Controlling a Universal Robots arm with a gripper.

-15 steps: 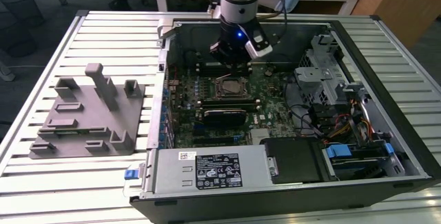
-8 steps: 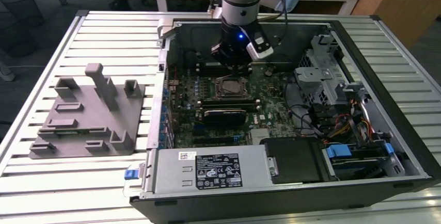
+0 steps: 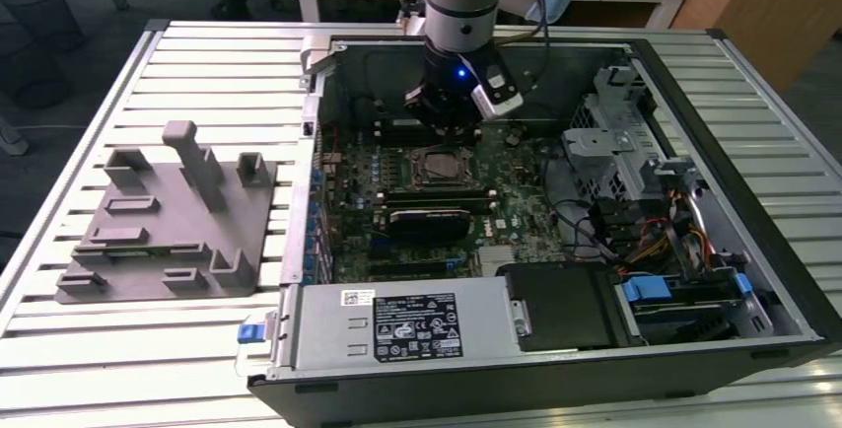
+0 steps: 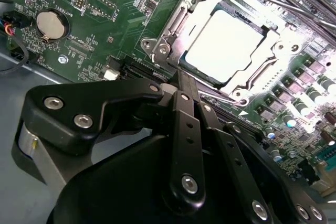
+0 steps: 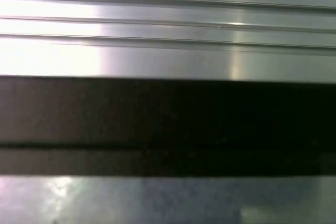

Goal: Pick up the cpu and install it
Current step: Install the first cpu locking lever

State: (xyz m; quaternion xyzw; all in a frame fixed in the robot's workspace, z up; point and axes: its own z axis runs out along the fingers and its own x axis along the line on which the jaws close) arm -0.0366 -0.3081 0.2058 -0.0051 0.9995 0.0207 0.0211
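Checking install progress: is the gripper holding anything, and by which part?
Nothing seems held; the cpu lies in the socket, apart from the gripper.

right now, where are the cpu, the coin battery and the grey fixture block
cpu (image 4: 223,45), second wrist view, middle of its silvery top
coin battery (image 4: 52,24), second wrist view, centre of its round face
grey fixture block (image 3: 145,228), exterior view, flat part of its base
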